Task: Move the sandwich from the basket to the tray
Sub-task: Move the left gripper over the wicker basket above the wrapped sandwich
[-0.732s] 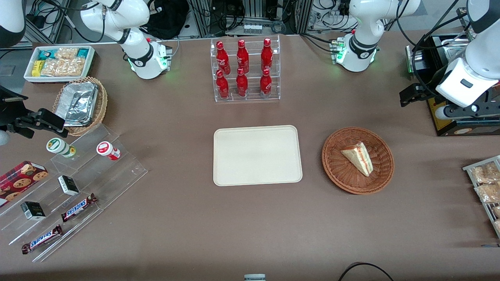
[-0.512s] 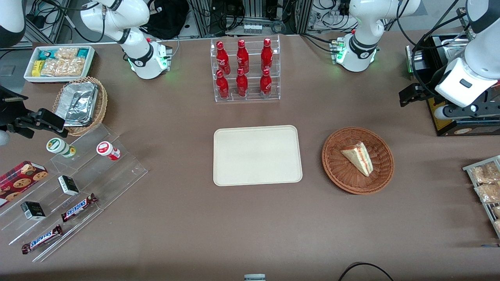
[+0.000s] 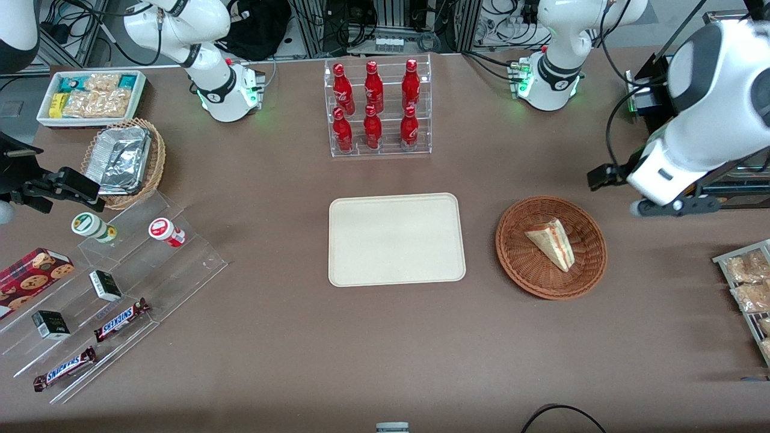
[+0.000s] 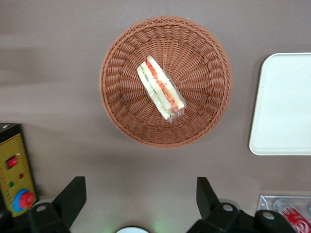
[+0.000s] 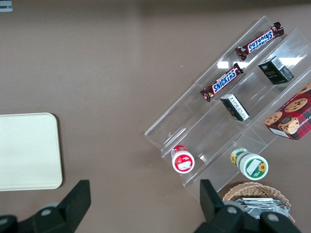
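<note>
Brown matting covers the bench [image 3: 289, 337], and a broad bare stretch of it runs along the edge nearest the front camera. At the middle lies the tray [image 3: 396, 239], flat and bare, its low rim and rounded corners ringed by open surface. A bare gap of matting separates it from the basket [image 3: 550, 246], which sits toward the working arm's end. The sandwich [image 3: 551, 243] lies in the basket's bowl, tilted on its side, layered edge showing, with woven wall visible all round it in the left wrist view [image 4: 161, 88].

The end effector [image 4: 141, 199] hangs above the bench, just past the basket's rim [image 4: 165, 141] on the side away from the front camera, not over the sandwich and touching nothing. Its two fingers [image 4: 73, 194] stand wide apart, with bare matting between them. Farther from the front camera than the tray stands a clear rack of red bottles [image 3: 376, 108], well apart from both tray and basket.
</note>
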### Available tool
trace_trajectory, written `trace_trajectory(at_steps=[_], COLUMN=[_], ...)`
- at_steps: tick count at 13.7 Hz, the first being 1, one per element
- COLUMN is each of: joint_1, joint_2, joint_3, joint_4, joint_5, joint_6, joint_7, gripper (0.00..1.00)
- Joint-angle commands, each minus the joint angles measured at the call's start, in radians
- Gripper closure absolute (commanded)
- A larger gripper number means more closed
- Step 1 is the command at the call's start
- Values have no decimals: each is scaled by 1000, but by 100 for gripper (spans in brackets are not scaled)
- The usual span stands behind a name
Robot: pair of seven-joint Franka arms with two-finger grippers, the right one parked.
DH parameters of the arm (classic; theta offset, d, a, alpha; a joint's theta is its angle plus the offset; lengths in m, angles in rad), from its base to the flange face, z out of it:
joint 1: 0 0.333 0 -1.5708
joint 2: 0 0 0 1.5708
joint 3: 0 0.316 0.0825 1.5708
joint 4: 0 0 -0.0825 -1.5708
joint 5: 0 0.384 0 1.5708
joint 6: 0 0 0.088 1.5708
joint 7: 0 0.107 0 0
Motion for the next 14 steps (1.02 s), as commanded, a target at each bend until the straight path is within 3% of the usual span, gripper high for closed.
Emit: trace_trajectory(at_steps=[1, 8, 14], joint_1=[0, 0, -60], joint_2=[-20, -8, 27], joint_3=[-3, -4, -7], joint_4=[-122, -398, -486], joint_5=[11, 11, 13], joint_6=[127, 521, 722], joint_7=[-4, -33, -391], gripper=[0, 0, 0])
